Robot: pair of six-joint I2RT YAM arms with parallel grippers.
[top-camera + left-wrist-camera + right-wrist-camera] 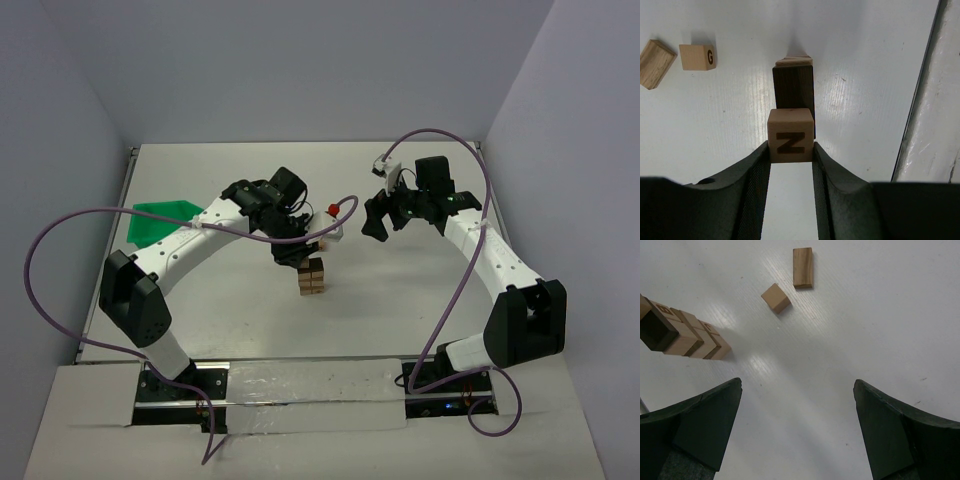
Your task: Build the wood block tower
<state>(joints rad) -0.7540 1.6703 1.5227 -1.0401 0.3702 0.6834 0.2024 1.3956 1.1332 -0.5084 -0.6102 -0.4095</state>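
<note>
Wooden tower [313,277] stands a few layers tall, left gripper [790,150] clamping an N cube [790,135] just above it, right gripper [796,385] gaping empty, two blocks [776,298] lying loose.

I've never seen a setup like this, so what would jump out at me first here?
The left gripper pinches a wooden cube marked N over the short tower of blocks in the middle of the table. The right gripper hangs wide open and empty to the right, and a bright green bin sits near the left edge.
</note>
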